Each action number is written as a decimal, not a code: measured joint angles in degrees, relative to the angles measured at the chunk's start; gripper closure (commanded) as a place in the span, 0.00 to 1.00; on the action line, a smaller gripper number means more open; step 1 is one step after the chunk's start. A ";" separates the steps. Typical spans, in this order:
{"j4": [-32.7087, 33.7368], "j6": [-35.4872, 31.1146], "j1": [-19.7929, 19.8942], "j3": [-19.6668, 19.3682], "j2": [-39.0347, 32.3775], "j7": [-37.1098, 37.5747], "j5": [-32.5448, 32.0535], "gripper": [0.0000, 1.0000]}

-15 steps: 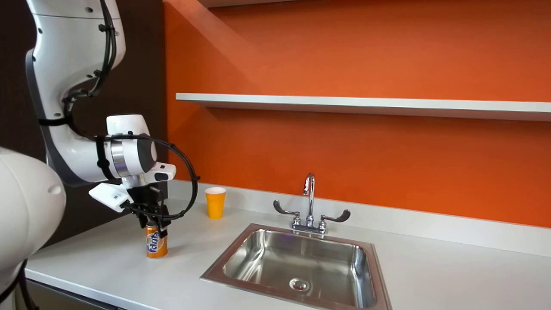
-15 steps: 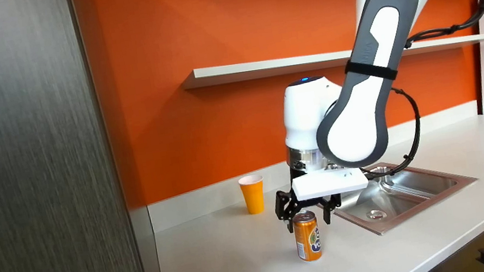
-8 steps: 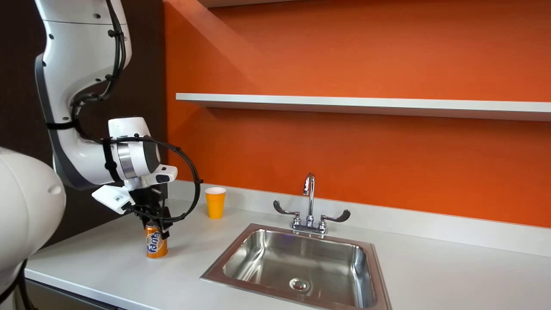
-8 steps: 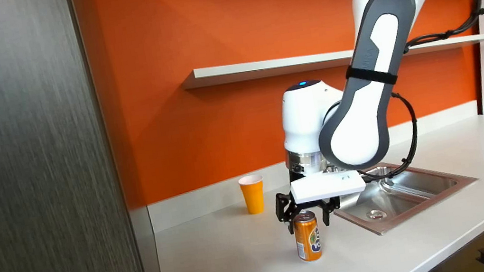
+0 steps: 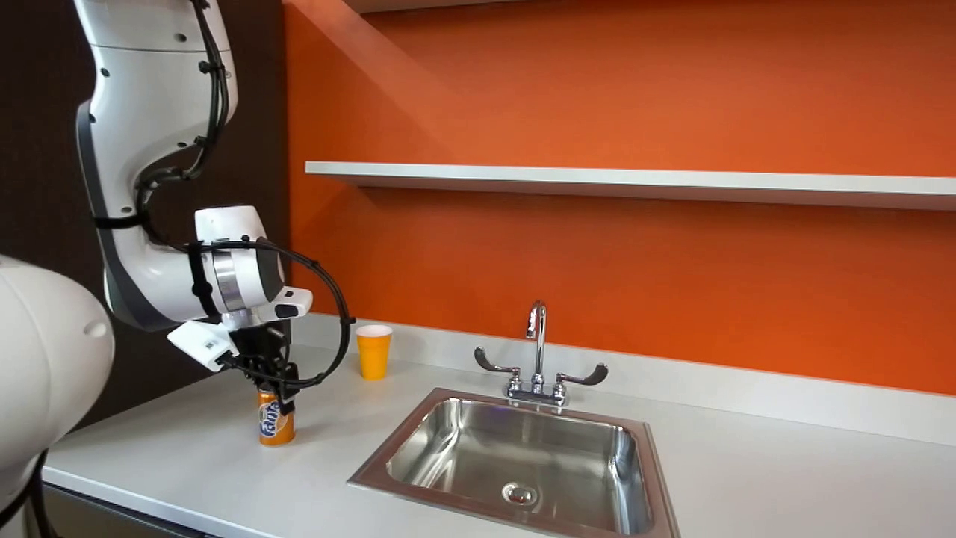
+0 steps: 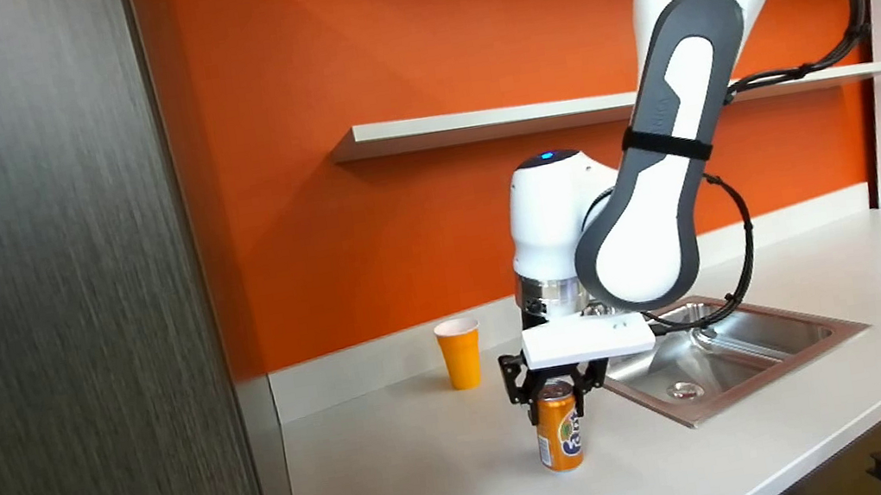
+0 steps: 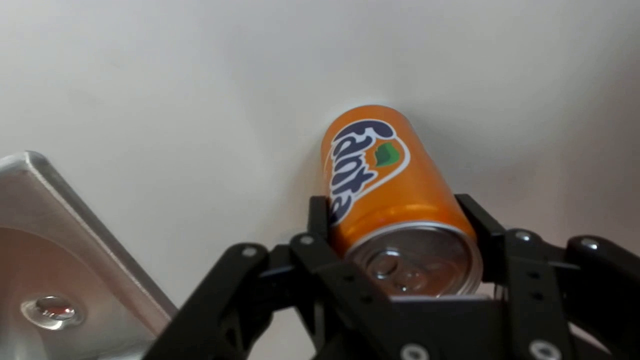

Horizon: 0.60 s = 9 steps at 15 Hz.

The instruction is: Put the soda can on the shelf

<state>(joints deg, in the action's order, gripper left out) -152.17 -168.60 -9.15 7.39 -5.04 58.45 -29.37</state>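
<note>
The soda can [image 5: 276,424], orange with a silver top, stands upright on or barely above the countertop; I cannot tell which. In the wrist view the can [image 7: 390,172] fills the space between the fingers, one pressed to each side near its top. My gripper [image 6: 558,412] is shut on the can [image 6: 558,435] from above, and the black fingers [image 7: 318,215] touch its sides. The shelf [image 5: 597,178], a long pale board on the orange wall, runs well above and behind the gripper; it also shows in an exterior view as the shelf [image 6: 492,123].
A yellow-orange cup [image 5: 373,353] stands behind the can near the backsplash. The steel sink [image 5: 403,426] with its faucet [image 5: 538,351] is set into the countertop [image 5: 314,478] beside the arm. A dark tall panel [image 6: 61,339] borders the counter's end.
The fingers have drawn in from beside the can and closed on it. The arm has come slightly lower and shifted a little, and the can has moved a tiny bit with the grip.
</note>
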 measured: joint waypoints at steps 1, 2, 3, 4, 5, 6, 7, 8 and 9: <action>0.16 0.00 0.00 -0.04 -0.12 0.08 0.00 0.62; 0.27 0.00 0.00 -0.05 -0.14 0.11 0.01 0.62; 0.40 0.00 0.00 -0.05 -0.14 0.11 0.14 0.62; 0.45 0.00 -0.03 0.01 0.00 0.11 0.57 0.62; 0.45 0.05 -0.04 0.18 0.32 0.10 1.22 0.62; 0.43 0.26 -0.06 0.45 0.88 -0.08 2.31 0.62; 0.37 0.63 -0.11 0.86 1.67 -0.47 3.83 0.62; 0.31 1.14 -0.22 1.32 2.70 -0.98 5.66 0.62; 0.23 1.91 -0.41 1.77 3.90 -1.65 7.69 0.62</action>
<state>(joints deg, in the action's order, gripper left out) -151.93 -166.69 -9.56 9.16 -1.14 56.80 -21.68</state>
